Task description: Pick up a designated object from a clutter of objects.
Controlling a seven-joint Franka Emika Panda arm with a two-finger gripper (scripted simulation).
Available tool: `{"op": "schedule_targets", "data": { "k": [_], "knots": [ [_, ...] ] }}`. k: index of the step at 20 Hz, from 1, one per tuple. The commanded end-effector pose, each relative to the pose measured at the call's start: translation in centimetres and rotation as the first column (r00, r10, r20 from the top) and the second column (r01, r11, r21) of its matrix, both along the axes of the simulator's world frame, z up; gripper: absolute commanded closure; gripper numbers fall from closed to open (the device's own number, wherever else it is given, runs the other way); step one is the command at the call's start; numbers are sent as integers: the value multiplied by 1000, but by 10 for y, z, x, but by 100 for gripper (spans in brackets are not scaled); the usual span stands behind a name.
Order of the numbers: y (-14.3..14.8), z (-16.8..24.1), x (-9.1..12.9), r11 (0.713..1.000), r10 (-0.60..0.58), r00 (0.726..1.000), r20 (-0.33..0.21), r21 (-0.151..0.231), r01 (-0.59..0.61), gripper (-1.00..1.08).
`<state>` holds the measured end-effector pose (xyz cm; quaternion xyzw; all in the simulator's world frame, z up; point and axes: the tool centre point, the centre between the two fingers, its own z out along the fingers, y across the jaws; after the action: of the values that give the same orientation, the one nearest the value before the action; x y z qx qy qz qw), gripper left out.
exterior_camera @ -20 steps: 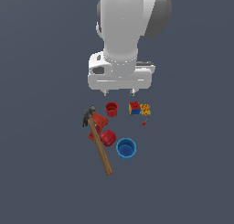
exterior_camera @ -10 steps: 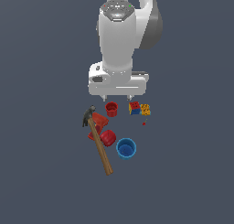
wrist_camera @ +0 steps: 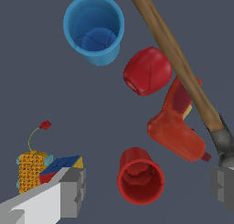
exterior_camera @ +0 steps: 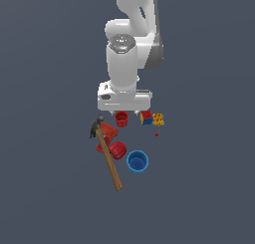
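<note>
My gripper (wrist_camera: 148,189) hangs spread wide over the small round red plastic cup (wrist_camera: 139,177), seemingly not touching it.

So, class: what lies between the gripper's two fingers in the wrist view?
The small red cup stands upright between the two fingers, touching neither; bare floor shows on each side of it. The gripper is open. The exterior view hides this.
</note>
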<state>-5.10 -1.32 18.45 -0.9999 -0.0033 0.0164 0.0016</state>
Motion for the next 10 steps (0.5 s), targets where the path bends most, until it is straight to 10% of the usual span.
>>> {"op": "schedule_targets", "data": {
  "k": [1, 10],
  "knots": [
    [-4, -18, -11, 1000, -3, 1000, 6, 0, 3, -92],
    [-14, -67, -52, 1000, -11, 1000, 24, -2, 11, -92]
  ]
}}
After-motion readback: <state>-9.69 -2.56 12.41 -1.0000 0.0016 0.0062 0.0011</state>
